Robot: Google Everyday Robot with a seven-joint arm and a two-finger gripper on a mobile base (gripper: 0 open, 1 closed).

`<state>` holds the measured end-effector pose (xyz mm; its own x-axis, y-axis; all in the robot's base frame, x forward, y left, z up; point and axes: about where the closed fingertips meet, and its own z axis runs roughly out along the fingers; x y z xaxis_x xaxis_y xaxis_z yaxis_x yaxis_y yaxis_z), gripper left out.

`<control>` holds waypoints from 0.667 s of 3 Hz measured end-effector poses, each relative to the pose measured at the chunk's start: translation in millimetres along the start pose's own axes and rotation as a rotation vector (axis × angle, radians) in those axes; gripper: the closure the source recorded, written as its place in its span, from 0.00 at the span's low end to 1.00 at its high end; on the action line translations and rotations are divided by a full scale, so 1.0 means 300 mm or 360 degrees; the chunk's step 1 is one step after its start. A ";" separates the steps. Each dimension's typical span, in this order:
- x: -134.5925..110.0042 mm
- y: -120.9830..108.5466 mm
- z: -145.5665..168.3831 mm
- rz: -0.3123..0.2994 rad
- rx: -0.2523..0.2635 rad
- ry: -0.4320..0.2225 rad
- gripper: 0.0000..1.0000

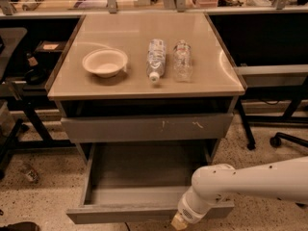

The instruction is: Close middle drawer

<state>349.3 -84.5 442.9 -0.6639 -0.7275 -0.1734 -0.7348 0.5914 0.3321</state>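
The middle drawer (142, 176) is a wide, shallow grey drawer pulled far out of the cabinet, and its grey inside is bare. Its plain flat front (115, 215) runs along the bottom of the view. Above it sits a shut grey drawer front with white scratch marks (147, 127). My white arm (250, 181) reaches in from the right. My gripper (179, 222) is at the drawer front's right part, at the bottom edge of the view, almost wholly in view.
On the tan cabinet top (120, 83) stand a white bowl (105, 62), a lying plastic bottle (156, 58) and a clear upright bottle (182, 59). Black desk legs (33, 124) stand at the left. A chair base (288, 138) is at the right.
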 end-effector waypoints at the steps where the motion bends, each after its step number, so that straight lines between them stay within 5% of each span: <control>1: -0.033 -0.048 0.019 -0.0010 0.0020 -0.0019 1.00; 2: -0.111 -0.119 -0.006 -0.0033 0.0067 -0.0091 1.00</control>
<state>398.1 -82.0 438.5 -0.6546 -0.7192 -0.2331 -0.7528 0.5915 0.2888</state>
